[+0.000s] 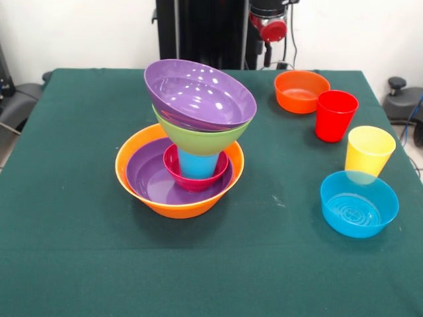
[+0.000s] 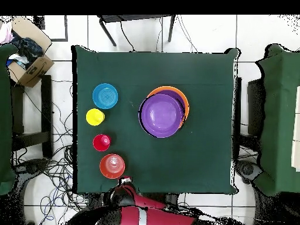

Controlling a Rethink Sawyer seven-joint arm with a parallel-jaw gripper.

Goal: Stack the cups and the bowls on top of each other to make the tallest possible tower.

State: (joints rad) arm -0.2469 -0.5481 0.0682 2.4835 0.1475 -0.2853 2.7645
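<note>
Small orange bowl nearest; gripper (image 1: 270,28) drawn back, touching nothing, opening can't tell

Three cups and seven bowls on one green table (image 1: 79,251).

You can count three cups: blue cup (image 1: 197,163), red cup (image 1: 335,115), yellow cup (image 1: 369,150). You can count seven bowls: large orange bowl (image 1: 135,173), two purple bowls (image 1: 198,94) (image 1: 149,178), one lime green bowl (image 1: 198,140), one pink-red bowl (image 1: 173,169), one small orange bowl (image 1: 301,92), one small blue bowl (image 1: 359,204).
</note>
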